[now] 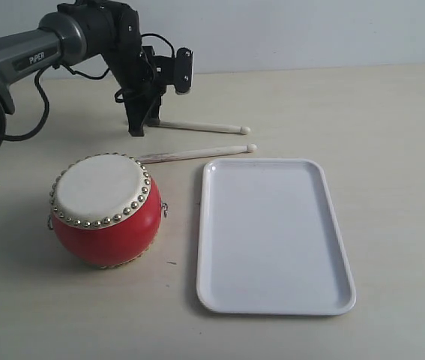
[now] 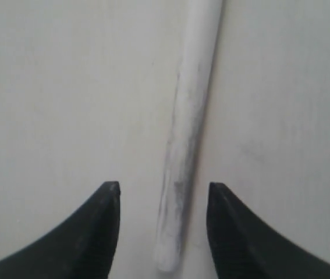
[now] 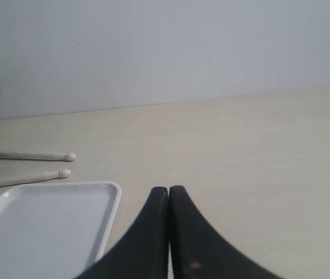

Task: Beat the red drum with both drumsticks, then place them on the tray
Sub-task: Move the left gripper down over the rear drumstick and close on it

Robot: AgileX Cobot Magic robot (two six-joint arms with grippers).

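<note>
Left gripper (image 2: pixel 163 226) open, straddling far stick's (image 2: pixel 185 151) butt end; shaft runs straight ahead from jaws. Right gripper (image 3: pixel 169 232) clenched, empty.

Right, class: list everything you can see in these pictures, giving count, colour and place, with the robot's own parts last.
drum: one, red with cream skin, on the table left of the tray.
tray: one, white, right of the drum.
drumsticks: two, cream-white, lying behind drum and tray; far drumstick, near drumstick.
table: one, pale beige.
left gripper: black, open, straddling the far drumstick's butt end.
right gripper: black, shut, empty, right of the tray.
</note>
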